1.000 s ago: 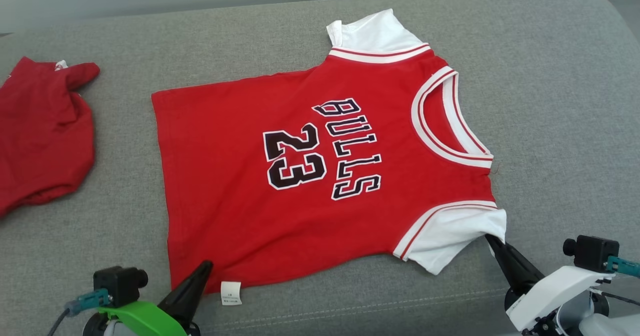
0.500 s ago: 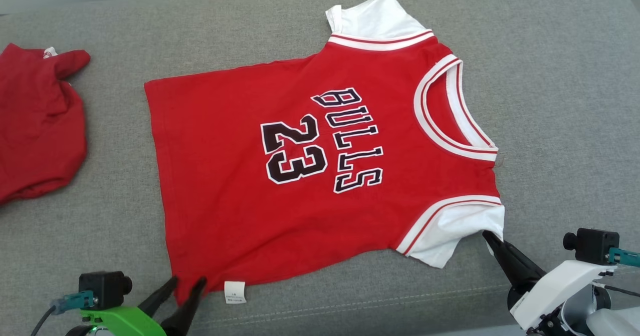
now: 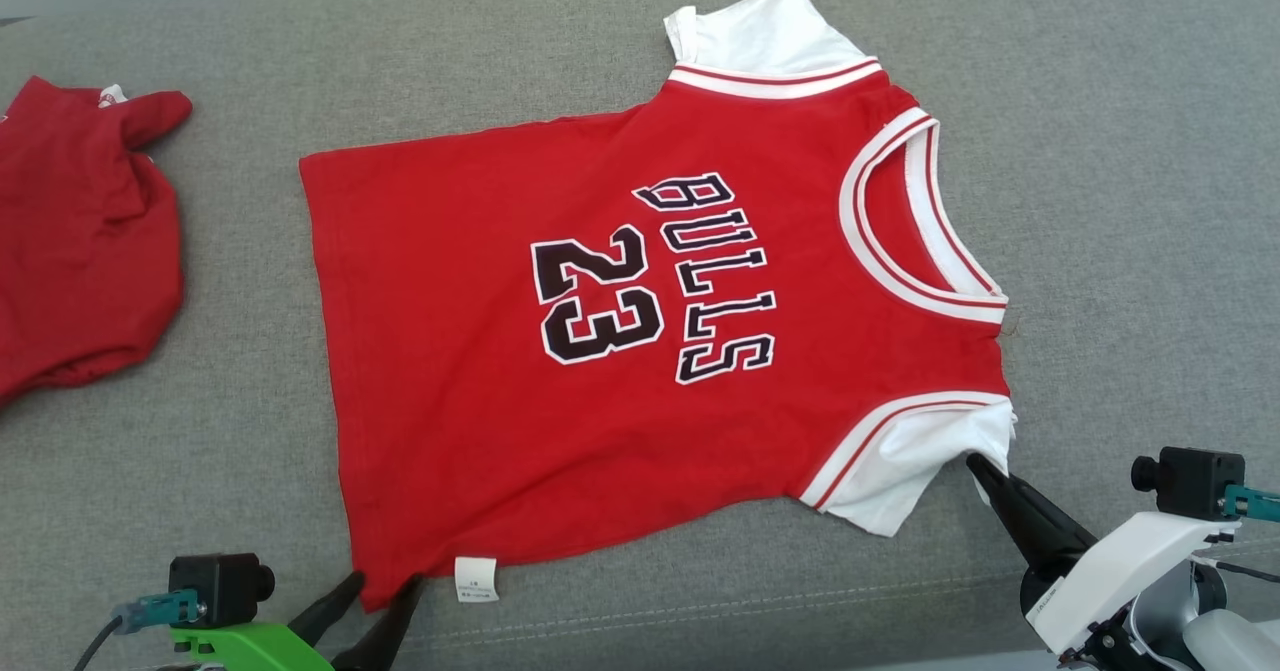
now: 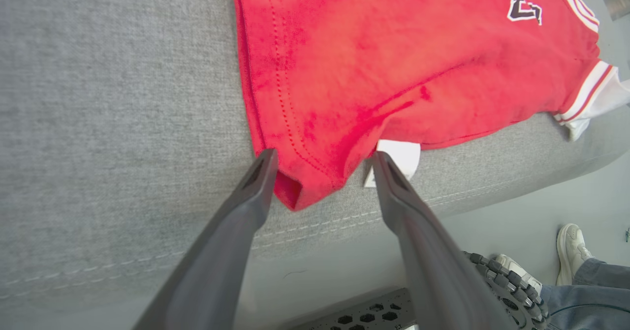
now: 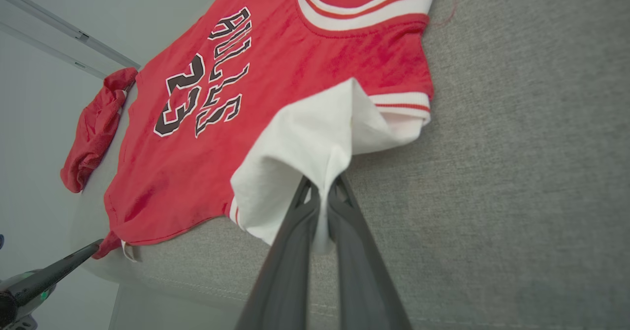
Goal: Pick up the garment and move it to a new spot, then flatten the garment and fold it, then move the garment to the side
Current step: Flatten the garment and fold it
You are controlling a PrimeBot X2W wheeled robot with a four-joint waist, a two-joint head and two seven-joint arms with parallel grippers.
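Red garment [image 3: 620, 351] spread flat, print up, on grey sofa [image 3: 1100, 201], hem corner [image 4: 295, 192] close to the front edge. Astride that corner, left end effector [image 3: 385, 583] wide open, gripping nothing; right end effector [image 3: 975, 463] clamped tight on near white sleeve [image 3: 900, 471]. Risk: one-sided pull from the right, free corner dragging, fabric re-wrinkling or sliding off the edge. Second red cloth [image 3: 80, 251] far left, well apart.
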